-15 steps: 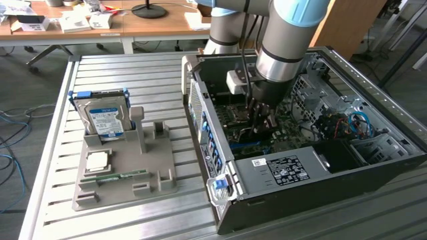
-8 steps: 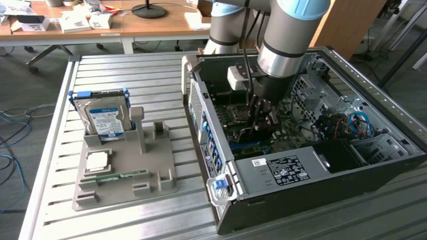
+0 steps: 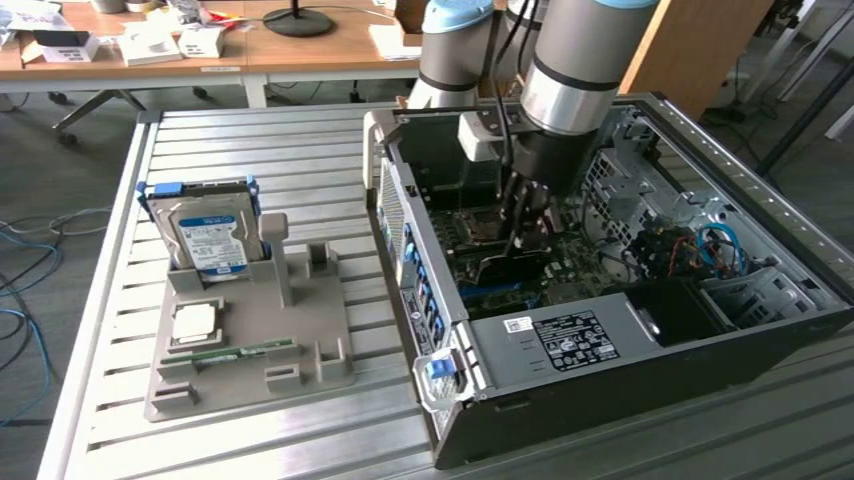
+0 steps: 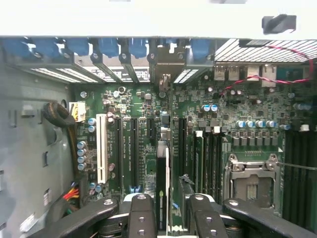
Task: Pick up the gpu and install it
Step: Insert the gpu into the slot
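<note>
The gpu, a thin dark card seen edge-on, is between the fingers of the gripper. It stands on edge in its motherboard slot inside the computer case, its long axis running toward the rear slot brackets.

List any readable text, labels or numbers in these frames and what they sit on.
None can be read.
Blue-white label on the boxy silver hard drive: print too small.
White and dark stickers on the black computer case: blurred.
Green motherboard markings: too small.
</note>
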### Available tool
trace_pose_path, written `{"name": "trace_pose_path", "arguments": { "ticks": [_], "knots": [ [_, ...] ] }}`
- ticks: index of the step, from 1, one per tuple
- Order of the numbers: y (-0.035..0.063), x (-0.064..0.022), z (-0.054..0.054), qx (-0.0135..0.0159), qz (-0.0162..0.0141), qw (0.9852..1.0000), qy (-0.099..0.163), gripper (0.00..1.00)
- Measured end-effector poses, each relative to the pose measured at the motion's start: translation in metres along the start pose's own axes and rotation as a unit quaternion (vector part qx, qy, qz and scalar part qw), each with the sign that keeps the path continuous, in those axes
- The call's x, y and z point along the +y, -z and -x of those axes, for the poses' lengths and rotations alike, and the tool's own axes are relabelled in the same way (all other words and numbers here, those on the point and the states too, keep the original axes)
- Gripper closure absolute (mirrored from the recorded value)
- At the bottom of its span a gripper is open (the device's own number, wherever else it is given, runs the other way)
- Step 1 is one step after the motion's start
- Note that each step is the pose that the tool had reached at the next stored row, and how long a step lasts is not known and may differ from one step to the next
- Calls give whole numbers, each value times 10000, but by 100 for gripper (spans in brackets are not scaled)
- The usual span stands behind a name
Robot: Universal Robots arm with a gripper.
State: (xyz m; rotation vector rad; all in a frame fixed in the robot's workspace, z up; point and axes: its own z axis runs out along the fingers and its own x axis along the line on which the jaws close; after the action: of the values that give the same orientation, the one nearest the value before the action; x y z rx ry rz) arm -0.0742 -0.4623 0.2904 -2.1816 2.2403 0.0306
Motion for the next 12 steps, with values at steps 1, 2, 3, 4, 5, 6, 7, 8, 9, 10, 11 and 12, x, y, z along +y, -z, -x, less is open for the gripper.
{"name": "trace_pose_path", "arguments": {
  "ticks": [1, 2, 3, 4, 5, 6, 7, 8, 9, 10, 11, 12],
  "knots": [
    [26, 0, 1, 0, 0, 10000, 0, 67],
    [51, 0, 1, 0, 0, 10000, 0, 67],
    [73, 0, 2, 0, 0, 10000, 0, 67],
    [91, 1, 3, 0, 0, 10000, 0, 67],
    [105, 0, 3, 0, 0, 10000, 0, 67],
    [125, 1, 3, 0, 0, 10000, 0, 67],
    [147, 1, 4, 0, 0, 10000, 0, 67],
    [171, 1, 4, 0, 0, 10000, 0, 67],
    [196, 1, 5, 0, 0, 10000, 0, 67],
    [223, 1, 5, 0, 0, 10000, 0, 67],
    [255, 1, 6, 0, 0, 10000, 0, 67],
    [286, 2, 7, 0, 0, 10000, 0, 67]
  ]
}}
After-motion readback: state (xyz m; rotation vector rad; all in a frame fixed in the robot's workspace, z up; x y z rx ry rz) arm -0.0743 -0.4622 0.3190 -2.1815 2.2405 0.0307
